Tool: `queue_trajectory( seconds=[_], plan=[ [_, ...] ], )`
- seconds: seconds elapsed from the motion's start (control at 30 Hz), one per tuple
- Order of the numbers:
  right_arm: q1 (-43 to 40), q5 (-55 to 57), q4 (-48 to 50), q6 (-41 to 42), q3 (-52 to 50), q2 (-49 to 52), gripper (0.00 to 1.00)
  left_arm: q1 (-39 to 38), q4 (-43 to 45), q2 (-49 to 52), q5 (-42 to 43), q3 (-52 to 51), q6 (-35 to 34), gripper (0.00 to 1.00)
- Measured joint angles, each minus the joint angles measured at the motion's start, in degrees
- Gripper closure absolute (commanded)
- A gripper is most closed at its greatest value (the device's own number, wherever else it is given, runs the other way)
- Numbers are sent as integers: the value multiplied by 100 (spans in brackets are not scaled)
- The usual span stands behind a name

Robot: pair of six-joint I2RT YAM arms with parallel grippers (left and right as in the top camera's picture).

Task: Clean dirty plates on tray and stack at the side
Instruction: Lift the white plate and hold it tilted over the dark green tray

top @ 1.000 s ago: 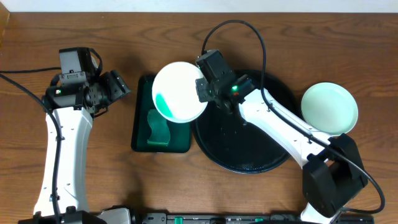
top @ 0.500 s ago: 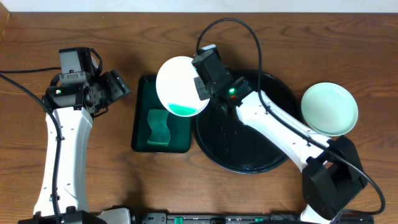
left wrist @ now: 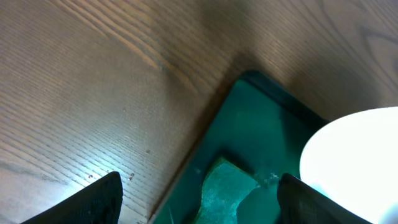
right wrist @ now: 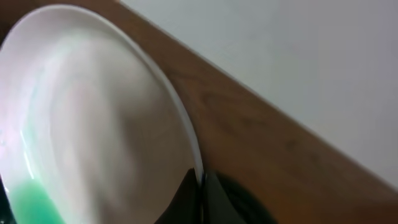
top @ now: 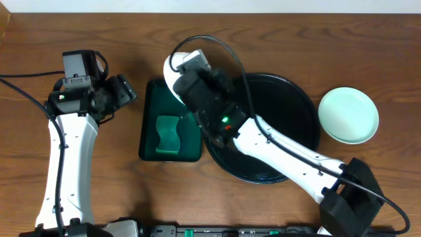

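My right gripper (right wrist: 200, 186) is shut on the rim of a white plate (right wrist: 93, 118). It holds the plate tilted steeply above the dark-green tray, and green liquid (right wrist: 31, 199) has pooled at the plate's low edge. From overhead the wrist hides most of this plate (top: 172, 78). A clean pale-mint plate (top: 348, 115) lies on the table at the right. No third plate is in view. The round black tray (top: 293, 125) holds no plates. My left gripper (top: 126, 92) is open and empty, left of the green tray. The held plate also shows in the left wrist view (left wrist: 354, 149).
A rectangular dark-green tray (top: 150, 141) lies left of the black tray, with a green sponge (top: 168, 135) in it. The sponge (left wrist: 227, 186) and the tray corner (left wrist: 261, 106) lie between the left fingers (left wrist: 93, 202). Cables arc over the back of the table.
The right wrist has rolled over and tipped the plate much steeper above the green tray, so the wrist now covers most of it. The green liquid has run to the low edge. The left arm is still.
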Motion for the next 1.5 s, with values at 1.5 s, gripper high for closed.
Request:
queue_trajectory(
  seconds=[1.5],
  plan=[
    [1322, 2966, 4559, -4719, 9, -31, 99, 0, 2, 0, 0, 0, 0, 20]
  ],
)
